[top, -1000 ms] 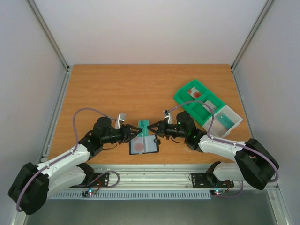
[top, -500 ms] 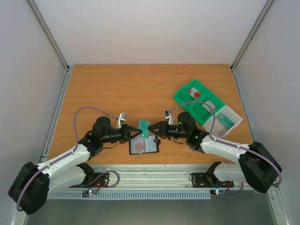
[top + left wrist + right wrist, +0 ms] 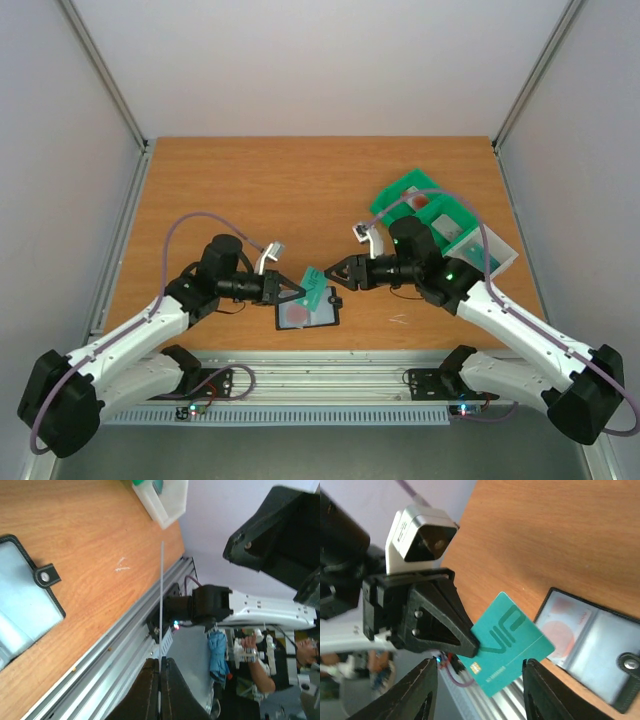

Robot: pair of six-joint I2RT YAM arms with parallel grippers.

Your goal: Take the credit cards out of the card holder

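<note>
Right wrist view: the left gripper (image 3: 470, 642) pinches a corner of the teal-green credit card (image 3: 512, 642) in the air by the open card holder (image 3: 605, 635) on the counter (image 3: 545, 530); the right gripper (image 3: 336, 273) stands spread beside it. Likely light, stiff, slick: pinch its flat faces near an edge.

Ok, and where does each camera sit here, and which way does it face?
Top external: above and behind the bases, looking down on the table; both arms show.
Left wrist: looks along its shut fingers and the edge-on teal card toward the table's near rail and the right arm.
Right wrist: looks past its open fingers at the left gripper pinching the teal card.
Shared: all three show the card holder.
</note>
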